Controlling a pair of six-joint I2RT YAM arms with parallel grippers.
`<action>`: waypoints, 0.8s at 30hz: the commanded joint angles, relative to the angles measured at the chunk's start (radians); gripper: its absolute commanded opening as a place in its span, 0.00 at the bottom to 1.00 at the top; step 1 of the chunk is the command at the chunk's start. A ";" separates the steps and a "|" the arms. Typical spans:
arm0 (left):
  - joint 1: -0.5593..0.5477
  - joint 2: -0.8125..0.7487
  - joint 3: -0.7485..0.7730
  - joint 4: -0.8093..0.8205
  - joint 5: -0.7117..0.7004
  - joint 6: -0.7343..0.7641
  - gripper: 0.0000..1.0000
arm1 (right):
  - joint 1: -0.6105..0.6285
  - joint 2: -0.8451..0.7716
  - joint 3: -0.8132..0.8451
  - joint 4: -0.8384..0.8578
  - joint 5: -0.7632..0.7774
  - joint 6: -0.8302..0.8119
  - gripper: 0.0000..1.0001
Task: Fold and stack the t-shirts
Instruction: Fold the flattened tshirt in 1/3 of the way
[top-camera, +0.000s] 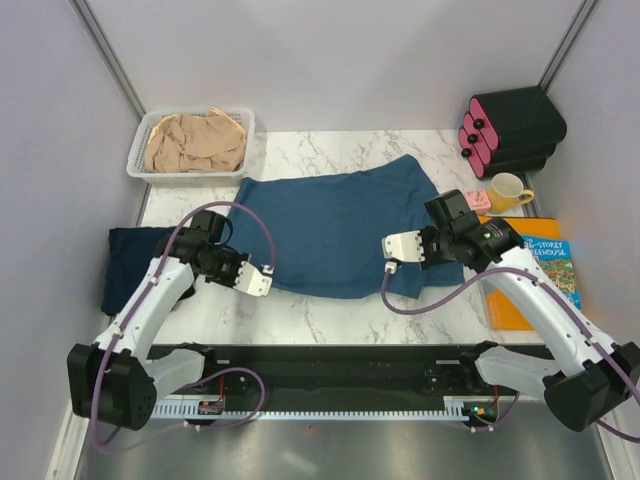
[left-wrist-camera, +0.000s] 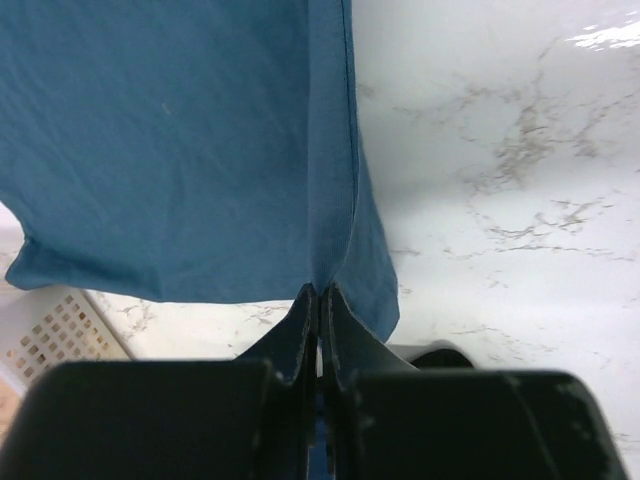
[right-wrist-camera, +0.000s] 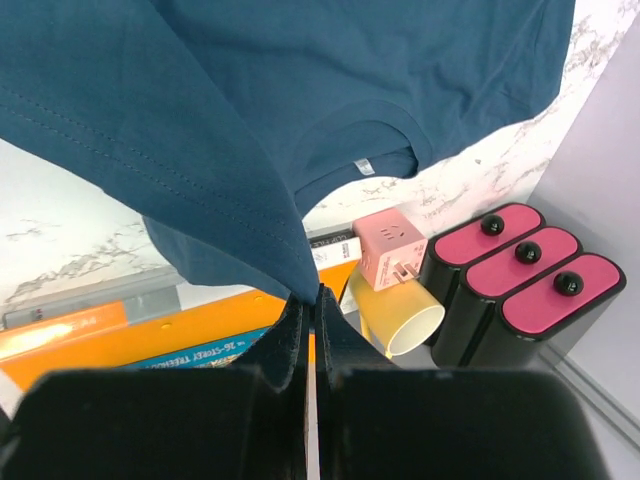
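The teal-blue t-shirt (top-camera: 335, 230) lies spread across the middle of the marble table. My left gripper (top-camera: 268, 288) is shut on its near left edge, and the left wrist view shows the cloth (left-wrist-camera: 180, 140) pinched between the fingertips (left-wrist-camera: 320, 292). My right gripper (top-camera: 389, 259) is shut on the shirt's near right part. In the right wrist view the fabric (right-wrist-camera: 250, 100) hangs in a lifted fold from the closed tips (right-wrist-camera: 312, 296), with the collar showing. A dark navy t-shirt (top-camera: 135, 265) lies at the table's left edge. A beige t-shirt (top-camera: 195, 143) is crumpled in the basket.
The white slotted basket (top-camera: 190, 176) stands at the back left. On the right are a yellow mug (top-camera: 508, 190), a pink cube (top-camera: 478, 201), an orange book (top-camera: 540, 285) and a black case with pink ends (top-camera: 510, 130). The mug (right-wrist-camera: 400, 318) and cube (right-wrist-camera: 388, 245) lie just beyond my right fingertips.
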 joint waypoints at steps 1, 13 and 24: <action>0.021 0.040 0.057 0.049 0.011 0.055 0.02 | -0.061 0.038 0.030 0.102 0.001 -0.065 0.00; 0.102 0.196 0.118 0.163 0.021 0.090 0.02 | -0.173 0.225 0.153 0.286 -0.040 -0.131 0.00; 0.113 0.305 0.150 0.241 0.006 0.083 0.02 | -0.171 0.411 0.242 0.363 -0.069 -0.148 0.00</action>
